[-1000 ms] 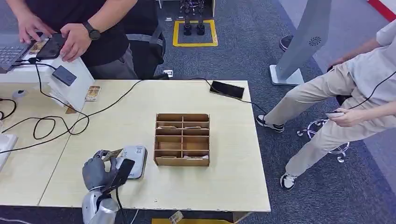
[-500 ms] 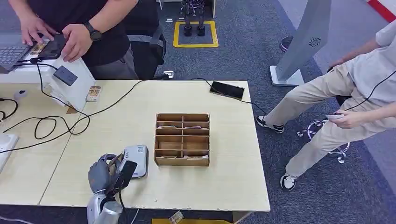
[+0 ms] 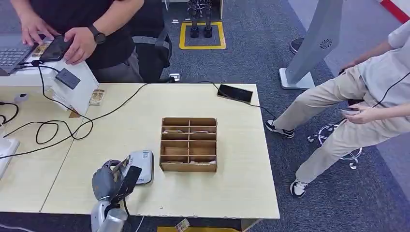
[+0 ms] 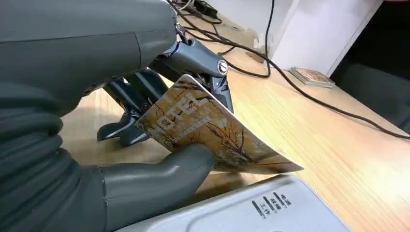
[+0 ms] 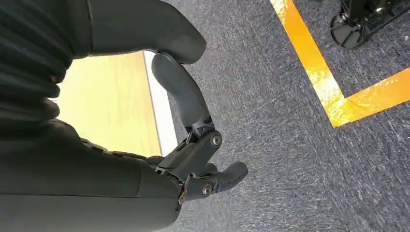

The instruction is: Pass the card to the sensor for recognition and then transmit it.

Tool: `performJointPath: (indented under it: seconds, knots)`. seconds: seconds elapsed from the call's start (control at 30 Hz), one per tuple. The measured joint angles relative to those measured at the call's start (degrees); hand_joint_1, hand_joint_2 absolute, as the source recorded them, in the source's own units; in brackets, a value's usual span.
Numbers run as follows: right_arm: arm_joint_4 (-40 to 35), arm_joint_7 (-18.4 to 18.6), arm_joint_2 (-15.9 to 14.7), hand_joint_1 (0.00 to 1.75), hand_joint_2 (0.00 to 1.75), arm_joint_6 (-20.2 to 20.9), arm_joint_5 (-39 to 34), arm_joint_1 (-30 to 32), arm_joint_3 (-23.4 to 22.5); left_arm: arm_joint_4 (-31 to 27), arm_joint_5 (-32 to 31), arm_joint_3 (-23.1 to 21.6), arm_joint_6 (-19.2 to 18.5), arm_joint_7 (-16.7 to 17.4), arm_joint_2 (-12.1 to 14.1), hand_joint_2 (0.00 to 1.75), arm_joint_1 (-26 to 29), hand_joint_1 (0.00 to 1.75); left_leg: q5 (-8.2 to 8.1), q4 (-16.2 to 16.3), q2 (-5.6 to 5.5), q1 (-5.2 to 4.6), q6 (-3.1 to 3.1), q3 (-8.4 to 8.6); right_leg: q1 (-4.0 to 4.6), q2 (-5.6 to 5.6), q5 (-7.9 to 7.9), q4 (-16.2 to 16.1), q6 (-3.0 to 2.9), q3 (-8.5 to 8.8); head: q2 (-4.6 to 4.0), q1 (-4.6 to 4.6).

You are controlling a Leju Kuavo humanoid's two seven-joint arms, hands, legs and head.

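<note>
Card (image 4: 208, 128) pinched between thumb and fingers of left hand (image 3: 107, 180), held just above the grey sensor (image 4: 251, 210) at the near table edge. Recognition probably under way; passing on not yet done. Right hand (image 5: 203, 164) curled, holding nothing, beside the table.

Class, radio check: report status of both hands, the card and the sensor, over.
Left hand grips card, held just above the grey sensor. Right hand hangs off the table, fingers curled, holding nothing. Nothing between card and sensor.
</note>
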Motion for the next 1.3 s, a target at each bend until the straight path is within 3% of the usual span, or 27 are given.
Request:
performJointPath:
  seconds: [0.37,0.43,0.6,0.7,0.77,0.83,1.03,1.3]
  knots:
    - [0.0,0.0,0.0,0.00,1.75,0.0,0.5,0.1,0.0,2.1,3.1,-1.8,0.0,-0.4,0.6,1.75,-0.1,1.75,0.00,0.0,-0.04,0.00,0.00,0.18,0.00,-0.04,-0.01,0.0,-0.01,0.18,0.00,0.00]
    - [0.0,-0.1,0.0,0.00,1.75,-0.1,0.5,0.1,0.0,2.6,7.7,-2.8,-0.4,-1.8,0.8,1.75,-0.4,1.75,0.00,0.0,-0.04,0.00,0.00,0.19,0.00,-0.04,-0.01,0.0,0.00,0.19,0.00,0.00]
    - [0.0,-0.1,0.0,0.00,1.75,-0.8,0.7,0.2,0.0,1.6,26.7,-6.2,-5.3,-5.8,0.7,1.75,-0.5,1.75,0.01,0.0,-0.08,-0.01,0.00,0.23,0.00,-0.09,0.00,0.0,0.00,0.22,0.00,0.02]
    - [0.0,-0.3,0.0,0.00,1.75,-1.0,1.1,0.2,0.0,-5.1,40.5,-10.0,-11.8,-5.1,0.4,1.75,0.6,1.75,0.03,0.0,-0.07,0.01,-0.03,0.23,0.02,-0.08,0.01,0.0,0.00,0.19,0.00,0.00]
    - [0.0,-0.4,0.0,0.00,1.75,-0.9,1.4,0.2,0.0,-11.9,49.2,-14.3,-16.2,-1.8,0.4,1.75,1.7,1.75,0.05,0.0,-0.08,0.02,-0.03,0.14,0.02,-0.08,0.02,0.0,0.00,0.10,0.00,0.00]
    - [0.0,-0.4,0.0,0.00,1.75,-0.9,1.7,0.2,0.0,-19.1,53.8,-19.5,-17.1,1.4,0.5,1.75,2.2,1.75,0.10,0.0,-0.11,0.03,0.01,0.00,0.03,-0.11,0.05,0.0,0.01,0.02,0.00,0.02]
    - [0.0,-0.4,0.0,0.00,1.75,-0.9,2.3,0.2,0.0,-31.3,58.3,-31.2,-15.8,3.1,2.0,1.75,0.8,1.75,0.07,0.0,-0.12,0.02,0.02,-0.07,0.02,-0.12,0.04,0.0,0.02,-0.04,0.00,0.00]
    - [0.0,-0.3,0.0,0.00,1.75,-0.9,2.6,0.2,0.0,-36.3,59.6,-36.7,-15.3,3.0,3.3,1.75,-0.2,1.75,0.06,0.0,-0.10,0.01,0.03,-0.16,0.02,-0.11,0.03,0.0,0.03,-0.18,0.00,0.00]
